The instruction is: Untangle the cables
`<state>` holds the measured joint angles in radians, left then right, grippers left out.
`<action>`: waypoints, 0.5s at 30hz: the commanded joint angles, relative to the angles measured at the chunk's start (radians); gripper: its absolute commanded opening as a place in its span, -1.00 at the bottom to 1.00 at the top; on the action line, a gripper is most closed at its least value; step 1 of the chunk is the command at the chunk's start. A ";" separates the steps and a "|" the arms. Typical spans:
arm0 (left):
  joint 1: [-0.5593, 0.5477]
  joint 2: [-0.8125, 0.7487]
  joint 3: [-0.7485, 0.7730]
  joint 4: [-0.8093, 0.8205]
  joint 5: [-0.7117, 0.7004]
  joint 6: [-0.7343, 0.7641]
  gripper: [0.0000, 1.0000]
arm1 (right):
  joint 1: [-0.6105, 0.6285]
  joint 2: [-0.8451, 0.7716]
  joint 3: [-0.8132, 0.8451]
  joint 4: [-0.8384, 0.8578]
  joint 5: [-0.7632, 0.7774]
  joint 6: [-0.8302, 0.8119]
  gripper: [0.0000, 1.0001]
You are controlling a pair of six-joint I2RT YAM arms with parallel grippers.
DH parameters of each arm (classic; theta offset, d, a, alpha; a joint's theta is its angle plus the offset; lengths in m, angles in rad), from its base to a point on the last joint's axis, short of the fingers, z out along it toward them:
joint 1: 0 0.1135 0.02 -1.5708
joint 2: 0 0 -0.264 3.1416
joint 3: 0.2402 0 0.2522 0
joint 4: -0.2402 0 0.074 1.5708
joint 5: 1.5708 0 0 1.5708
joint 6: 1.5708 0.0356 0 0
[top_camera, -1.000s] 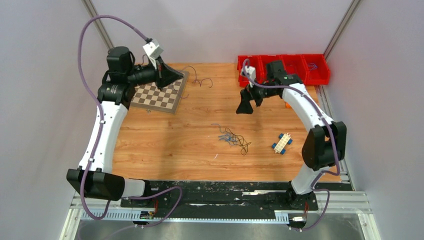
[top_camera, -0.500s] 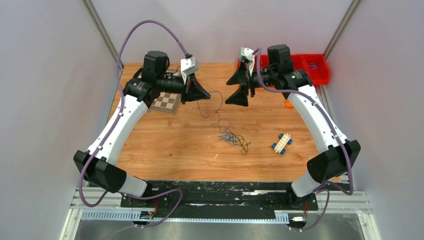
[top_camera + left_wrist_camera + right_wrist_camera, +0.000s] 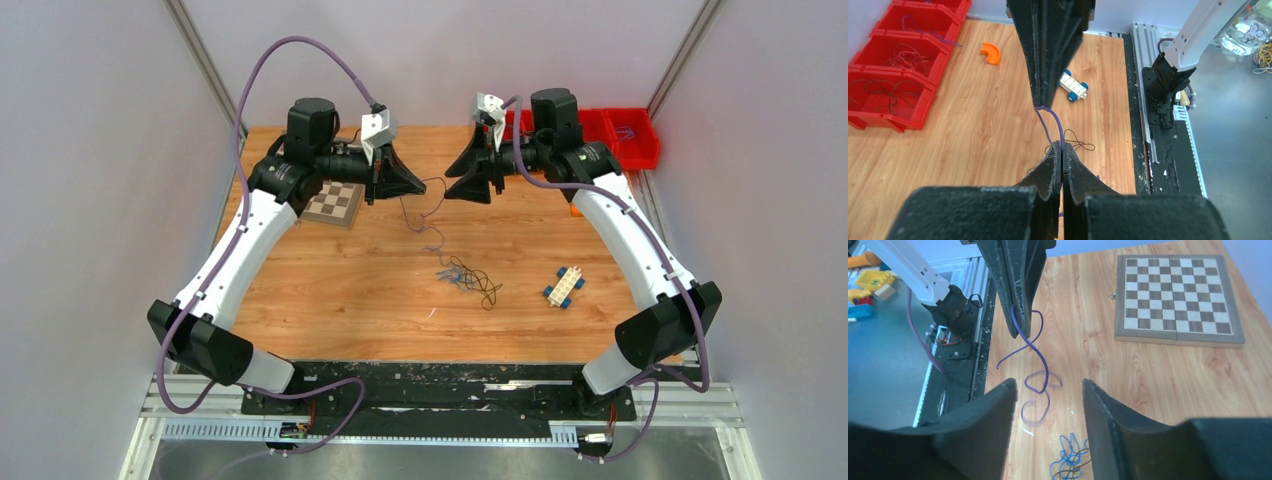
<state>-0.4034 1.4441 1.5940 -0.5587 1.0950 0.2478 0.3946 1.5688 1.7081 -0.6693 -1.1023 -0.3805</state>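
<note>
Wooden tabletop (image 3: 330, 290) bore the tangled cables (image 3: 466, 279) near its middle, while above it the left gripper (image 3: 1062, 154) pinched one purple cable (image 3: 1061, 131) tight and the right gripper (image 3: 1049, 385) faced it, jaws half open, gripping nothing.

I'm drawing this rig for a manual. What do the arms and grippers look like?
The left arm and right arm have white shells, black joints and loose lilac hoses. The left gripper and right gripper each have two black, wedge-shaped fingers and a white camera box.
</note>
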 commanded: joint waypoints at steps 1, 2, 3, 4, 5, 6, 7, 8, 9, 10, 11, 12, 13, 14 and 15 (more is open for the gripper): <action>-0.002 -0.009 -0.011 0.076 0.028 -0.049 -1.00 | 0.006 -0.032 0.029 0.065 0.004 0.020 0.44; -0.002 -0.007 -0.011 0.079 0.029 -0.051 -1.00 | 0.007 -0.034 0.020 0.066 -0.002 0.016 0.52; -0.003 -0.007 -0.011 0.081 0.031 -0.053 -1.00 | 0.007 -0.033 0.018 0.067 -0.012 0.012 0.52; -0.003 -0.004 -0.011 0.088 0.034 -0.056 -1.00 | 0.010 -0.030 0.016 0.070 -0.012 0.010 0.45; -0.003 -0.003 -0.010 0.092 0.040 -0.065 -1.00 | 0.013 -0.024 0.018 0.072 -0.013 0.010 0.28; -0.003 -0.001 -0.008 0.103 0.042 -0.072 -1.00 | 0.013 -0.019 0.023 0.074 -0.014 0.011 0.03; -0.003 0.001 -0.008 0.110 0.045 -0.089 -1.00 | 0.013 -0.013 0.033 0.075 -0.014 0.014 -0.31; -0.003 0.005 -0.006 0.123 0.045 -0.096 -1.00 | 0.012 -0.010 0.042 0.076 -0.014 0.016 -0.53; -0.002 0.005 -0.005 0.128 0.045 -0.109 -1.00 | 0.013 -0.008 0.051 0.077 -0.013 0.018 -0.76; -0.003 0.006 -0.006 0.139 0.045 -0.114 -1.00 | 0.011 -0.011 0.056 0.079 -0.011 0.021 -0.96; -0.003 0.006 -0.009 0.143 0.042 -0.122 -1.00 | 0.011 -0.016 0.059 0.086 -0.008 0.028 -1.00; -0.003 0.006 -0.016 0.150 0.040 -0.125 -1.00 | 0.011 -0.023 0.057 0.096 -0.005 0.041 -1.00; -0.003 0.006 -0.028 0.158 0.035 -0.128 -1.00 | 0.009 -0.029 0.054 0.111 -0.002 0.058 -1.00; -0.003 0.006 -0.036 0.161 0.030 -0.129 -1.00 | 0.008 -0.036 0.052 0.128 0.000 0.080 -1.00; -0.003 0.005 -0.052 0.171 0.020 -0.131 -1.00 | 0.006 -0.041 0.050 0.149 0.004 0.103 -1.00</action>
<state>-0.4034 1.4464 1.5723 -0.4500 1.1152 0.1543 0.4007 1.5688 1.7191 -0.6174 -1.0912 -0.3408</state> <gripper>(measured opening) 0.008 0.005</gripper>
